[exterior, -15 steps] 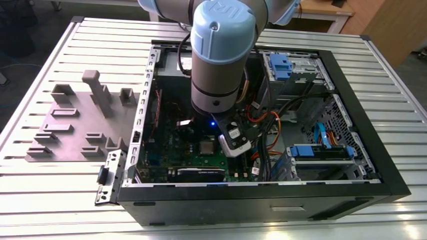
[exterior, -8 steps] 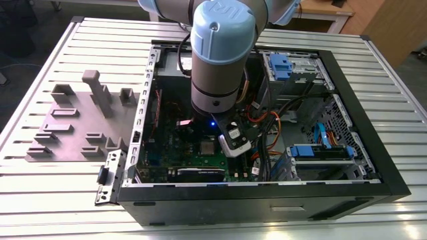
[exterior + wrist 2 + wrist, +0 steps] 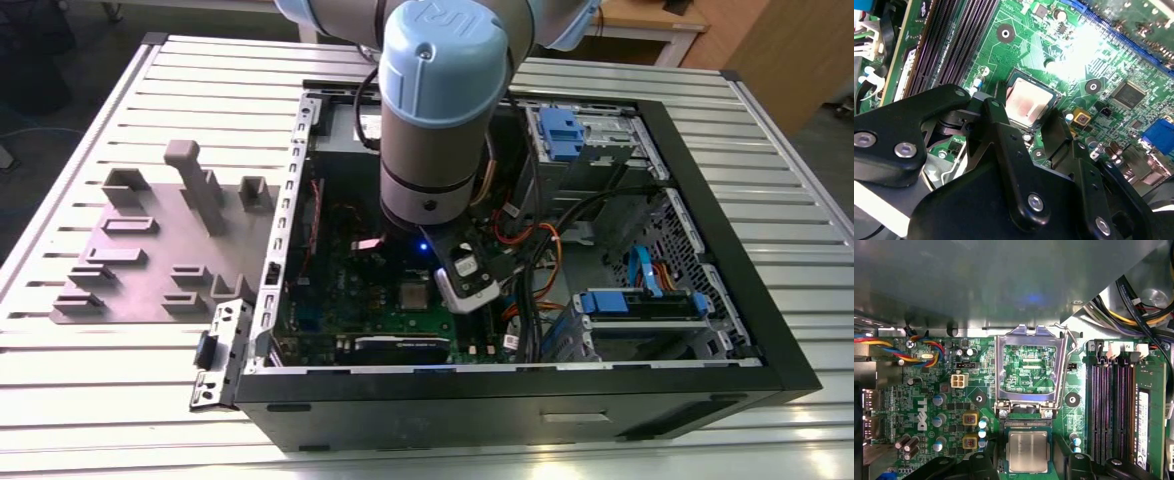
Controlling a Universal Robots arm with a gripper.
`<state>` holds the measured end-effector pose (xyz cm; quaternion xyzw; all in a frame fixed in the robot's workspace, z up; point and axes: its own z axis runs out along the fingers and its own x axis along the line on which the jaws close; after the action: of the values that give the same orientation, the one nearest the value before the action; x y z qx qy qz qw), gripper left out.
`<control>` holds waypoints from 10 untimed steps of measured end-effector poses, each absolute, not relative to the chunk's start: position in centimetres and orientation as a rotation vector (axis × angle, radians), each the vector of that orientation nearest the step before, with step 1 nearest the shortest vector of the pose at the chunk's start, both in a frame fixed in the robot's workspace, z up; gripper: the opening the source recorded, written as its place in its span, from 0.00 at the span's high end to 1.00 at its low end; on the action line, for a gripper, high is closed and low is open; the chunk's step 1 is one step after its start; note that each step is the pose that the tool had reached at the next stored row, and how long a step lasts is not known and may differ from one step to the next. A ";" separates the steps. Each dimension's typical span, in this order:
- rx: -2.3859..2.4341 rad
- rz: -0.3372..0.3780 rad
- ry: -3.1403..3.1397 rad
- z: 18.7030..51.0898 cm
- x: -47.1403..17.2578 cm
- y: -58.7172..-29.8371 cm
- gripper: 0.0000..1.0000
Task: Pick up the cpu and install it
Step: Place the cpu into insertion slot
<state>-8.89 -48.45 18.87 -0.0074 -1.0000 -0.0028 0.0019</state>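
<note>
arm point(image 3: 427, 110): thick silver-grey tube, pale blue rounded cap with raised mark, above the gripper point(image 3: 1023, 109) | light point(image 3: 423, 243): small blue glow on the arm's lower rim, just above the gripper | gripper, second wrist view: matt black linkage plates, rounded edges, silver round-head screws point(image 3: 1035, 202) | module point(image 3: 470, 282): white-and-black, beside the gripper

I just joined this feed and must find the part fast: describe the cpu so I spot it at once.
Look inside the open black computer case, at the green motherboard on its floor. The cpu, a small square silvery-grey metal chip, lies flat right beside the open silver metal socket frame; unlike that hollow frame, it is one solid plate.
</note>
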 end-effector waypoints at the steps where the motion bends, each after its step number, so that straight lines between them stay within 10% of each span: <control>1: -0.025 -0.009 -3.138 18.9 -8.9 -48.4 0.45; 10: -0.025 -0.008 -3.137 18.9 -8.9 -48.4 0.45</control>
<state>-8.86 -48.42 18.95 -0.0081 -1.0000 -0.0026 0.0020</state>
